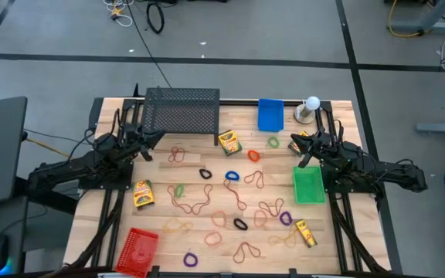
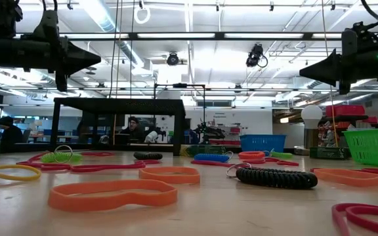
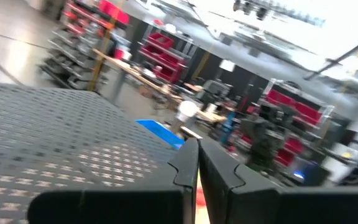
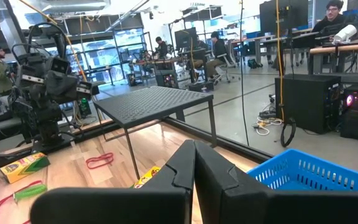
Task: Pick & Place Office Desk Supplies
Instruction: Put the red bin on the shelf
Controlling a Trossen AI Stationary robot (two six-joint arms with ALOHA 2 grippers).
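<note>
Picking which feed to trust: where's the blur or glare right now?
Left wrist view: smeared with motion blur, black mesh stand and room streaked. Low view: ceiling lights glare, nearest orange rubber band soft. High view and right wrist view: evenly lit, blue basket crisp.

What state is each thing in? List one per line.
left gripper: shut, empty, raised beside the black mesh stand
right gripper: shut, empty, raised
green basket: upright, empty
blue basket: upright, empty
red basket: upright, empty
crayon boxes: closed, lying flat
</note>
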